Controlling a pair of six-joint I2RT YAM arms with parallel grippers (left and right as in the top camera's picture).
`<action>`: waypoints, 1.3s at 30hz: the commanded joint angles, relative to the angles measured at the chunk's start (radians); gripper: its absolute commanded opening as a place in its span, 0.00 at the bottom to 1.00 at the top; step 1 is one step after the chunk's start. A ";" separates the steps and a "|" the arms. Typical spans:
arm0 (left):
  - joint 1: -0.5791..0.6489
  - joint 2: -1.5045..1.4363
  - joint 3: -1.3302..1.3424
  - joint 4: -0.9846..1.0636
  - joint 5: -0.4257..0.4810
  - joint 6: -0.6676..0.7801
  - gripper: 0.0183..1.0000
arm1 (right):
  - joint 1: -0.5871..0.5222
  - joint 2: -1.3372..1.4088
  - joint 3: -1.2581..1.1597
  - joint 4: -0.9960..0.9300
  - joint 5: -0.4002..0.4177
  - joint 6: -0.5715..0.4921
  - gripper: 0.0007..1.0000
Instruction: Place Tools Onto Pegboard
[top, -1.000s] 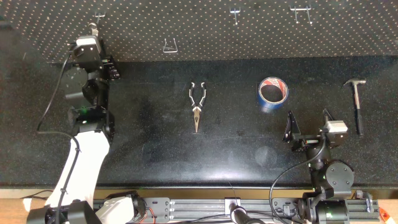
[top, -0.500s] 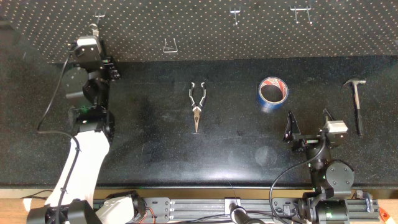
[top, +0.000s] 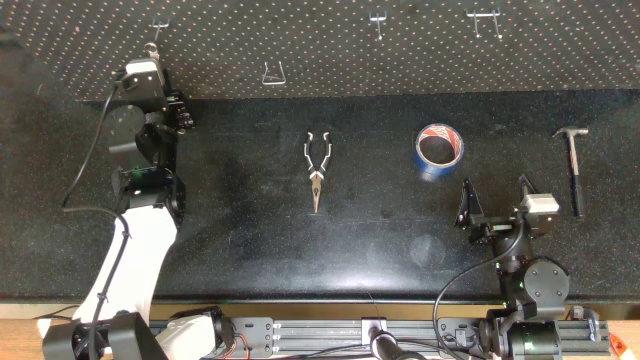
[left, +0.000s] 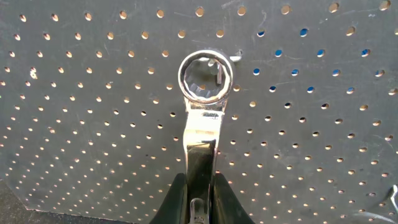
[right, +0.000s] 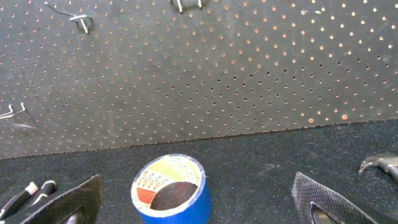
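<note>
Right end effector (top: 495, 198): near own base, over desk (top: 250, 230), fingers spread wide, empty. Pliers (top: 317, 170), tape roll (top: 426, 166), hammer (top: 574, 170) lying on desk, unhung. Left end effector (left: 196, 202): clamped on wrench (left: 203, 130) shank, up at pegboard (left: 93, 124). Wrench ring encircles hook (left: 221, 73); seating depth unclear. Other hooks (top: 377, 22) bare. Step: hanging wrench, likely first of four. Next: settle ring onto hook, unclamp, back away straight without snagging.

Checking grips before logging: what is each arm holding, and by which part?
The left gripper holds a wrench by its handle, ring end over a hook. The right gripper is open and empty.
</note>
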 joint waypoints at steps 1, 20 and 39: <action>0.004 0.023 0.029 0.006 -0.026 -0.009 0.01 | 0.005 -0.008 -0.002 -0.005 -0.019 0.011 0.99; 0.004 0.070 0.063 -0.008 -0.031 -0.009 1.00 | 0.005 -0.008 -0.002 -0.005 -0.019 0.011 0.99; -0.022 -0.544 0.117 -0.896 0.098 -0.009 1.00 | 0.005 -0.008 -0.002 -0.005 -0.019 0.011 0.99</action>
